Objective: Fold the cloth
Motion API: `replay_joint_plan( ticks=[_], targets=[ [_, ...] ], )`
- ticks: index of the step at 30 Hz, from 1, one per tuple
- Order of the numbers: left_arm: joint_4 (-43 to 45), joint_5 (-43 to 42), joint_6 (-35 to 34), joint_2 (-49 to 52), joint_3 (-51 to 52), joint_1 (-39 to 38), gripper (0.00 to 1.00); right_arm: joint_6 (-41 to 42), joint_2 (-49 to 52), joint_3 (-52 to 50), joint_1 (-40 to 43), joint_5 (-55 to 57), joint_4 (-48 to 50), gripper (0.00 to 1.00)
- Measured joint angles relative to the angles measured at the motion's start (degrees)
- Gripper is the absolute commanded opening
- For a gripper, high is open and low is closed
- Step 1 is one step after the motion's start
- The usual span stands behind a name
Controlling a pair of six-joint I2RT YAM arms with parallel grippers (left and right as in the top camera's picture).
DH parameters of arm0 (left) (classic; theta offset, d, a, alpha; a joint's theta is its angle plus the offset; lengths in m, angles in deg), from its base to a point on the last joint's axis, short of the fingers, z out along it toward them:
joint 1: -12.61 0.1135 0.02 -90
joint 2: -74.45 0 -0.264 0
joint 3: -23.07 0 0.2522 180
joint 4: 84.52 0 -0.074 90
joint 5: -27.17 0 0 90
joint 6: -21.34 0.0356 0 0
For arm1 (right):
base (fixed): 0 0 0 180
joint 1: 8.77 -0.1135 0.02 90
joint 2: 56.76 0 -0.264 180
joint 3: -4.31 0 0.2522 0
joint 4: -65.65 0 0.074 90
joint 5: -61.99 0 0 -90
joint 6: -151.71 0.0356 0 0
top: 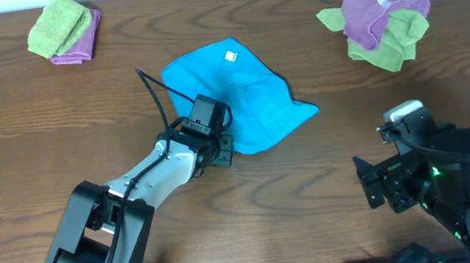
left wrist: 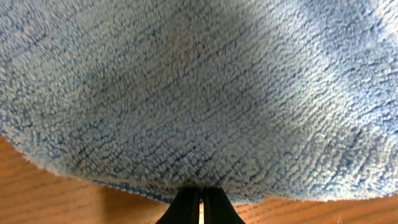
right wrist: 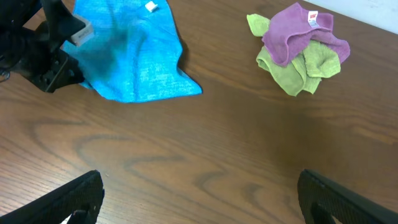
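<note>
The bright blue cloth (top: pixel 244 98) lies rumpled in the middle of the table, its white tag (top: pixel 230 56) near the far edge. My left gripper (top: pixel 218 145) sits at the cloth's near-left edge. In the left wrist view the cloth (left wrist: pixel 199 93) fills the frame, and the gripper (left wrist: pixel 201 191) is shut, with its fingertips buried in the cloth's hem. My right gripper (top: pixel 374 187) hovers over bare wood at the front right, well away from the cloth (right wrist: pixel 137 56). In its wrist view the right gripper (right wrist: pixel 199 186) stands wide open with nothing between its fingers.
A lime-green and purple bundle (top: pixel 64 28) lies at the back left. Another purple and green pile (top: pixel 380 19) sits at the back right, also seen from the right wrist (right wrist: pixel 298 50). Brown wooden table (top: pixel 332 164) lies between cloth and right arm.
</note>
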Motion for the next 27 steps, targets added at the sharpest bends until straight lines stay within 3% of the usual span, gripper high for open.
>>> replay_joint_plan(
  ticks=[11,18,27],
  targets=[
    [-15.78,0.96,-0.07,-0.37,-2.45,-0.15,0.06,-1.27,0.00,0.00,0.00,0.02,1.99,0.99],
    [-25.27,10.64,-2.05,-0.79,-2.36,-0.28,0.06,-3.17,0.00,0.00,0.00,0.15,3.61,0.99],
    [-26.95,22.77,-4.26,-0.79,-0.79,-0.24,0.06,-4.50,2.14,-0.39,0.02,0.17,4.87,0.99]
  ],
)
